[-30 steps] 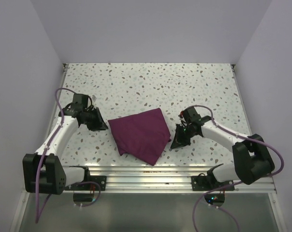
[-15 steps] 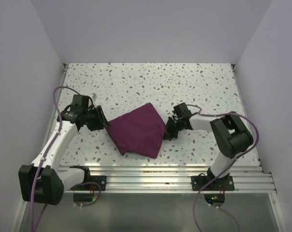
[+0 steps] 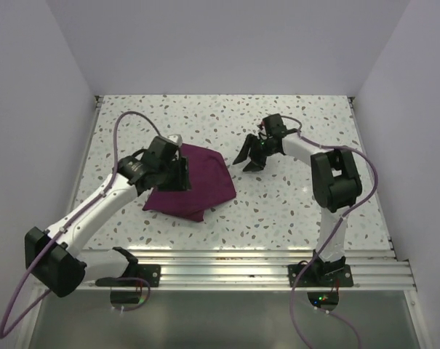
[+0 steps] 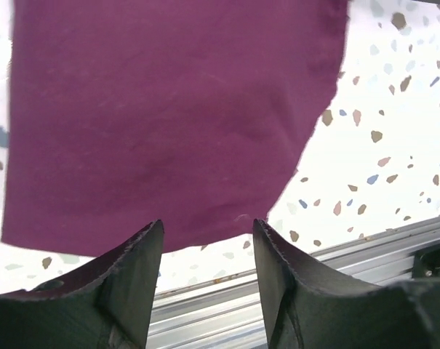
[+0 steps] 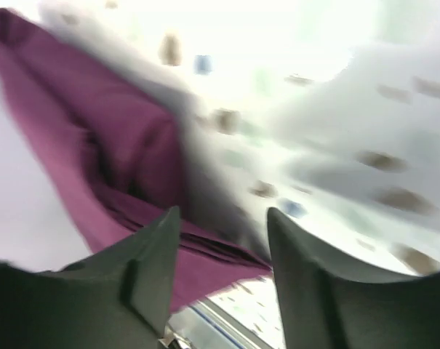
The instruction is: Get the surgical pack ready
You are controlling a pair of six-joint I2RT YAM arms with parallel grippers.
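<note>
The surgical pack [image 3: 205,183] is a folded dark purple bundle lying on the speckled table left of centre; nothing of its contents shows. My left gripper [image 3: 182,174] hangs over the pack's left part. In the left wrist view the purple cloth [image 4: 169,109] fills the upper frame, and the left gripper [image 4: 207,236] is open with the cloth's edge, table and rail showing between its fingers. My right gripper [image 3: 249,160] is open to the right of the pack, apart from it. The blurred right wrist view has the pack [image 5: 110,160] at left, beyond the open right gripper [image 5: 223,225].
The speckled table [image 3: 300,116] is walled by white panels at the back and both sides. An aluminium rail [image 3: 234,260] runs along the near edge and carries both arm bases. The rail [image 4: 365,247] also shows close below the pack's near edge.
Both grippers have opened and let go of the pack. The left arm swung right over the bundle. The right arm moved toward the back of the table. The pack shifted left and farther away.
</note>
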